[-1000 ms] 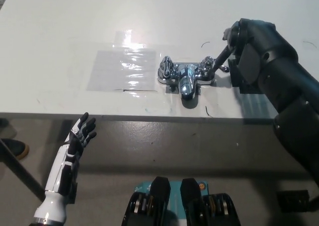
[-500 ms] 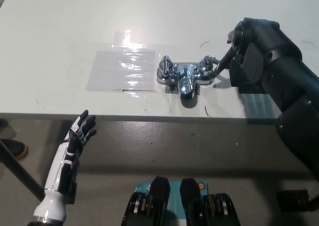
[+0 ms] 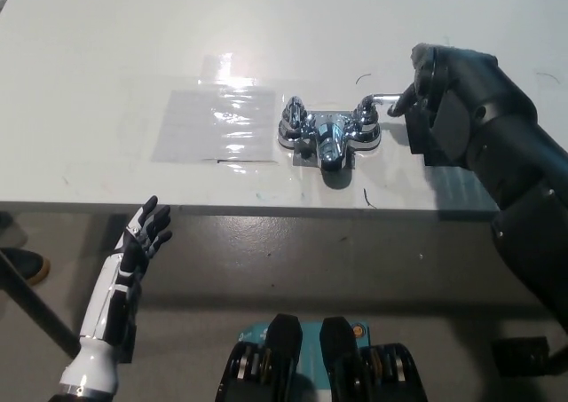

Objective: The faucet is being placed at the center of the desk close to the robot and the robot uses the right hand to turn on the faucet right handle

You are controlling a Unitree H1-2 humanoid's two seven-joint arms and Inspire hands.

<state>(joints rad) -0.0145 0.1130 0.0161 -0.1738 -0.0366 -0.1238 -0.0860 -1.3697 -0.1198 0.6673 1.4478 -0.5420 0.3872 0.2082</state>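
A chrome faucet (image 3: 328, 137) stands on the white desk (image 3: 106, 56), near its front edge and about the middle. Its left handle (image 3: 294, 115) is a lever. The lever of its right handle (image 3: 374, 106) points to the picture's right. My black right hand (image 3: 437, 100) is beside that lever, one open finger at the lever's tip. My white left hand (image 3: 145, 232) rests open below the desk's front edge at the lower left.
A glossy clear sheet (image 3: 217, 122) lies flat on the desk just left of the faucet. The desk's front edge (image 3: 266, 208) runs across the picture. A dark shoe (image 3: 24, 262) shows on the floor at far left.
The right hand has moved a little at the right handle's lever, which already pointed roughly to the right. The left hand has stayed where it was.
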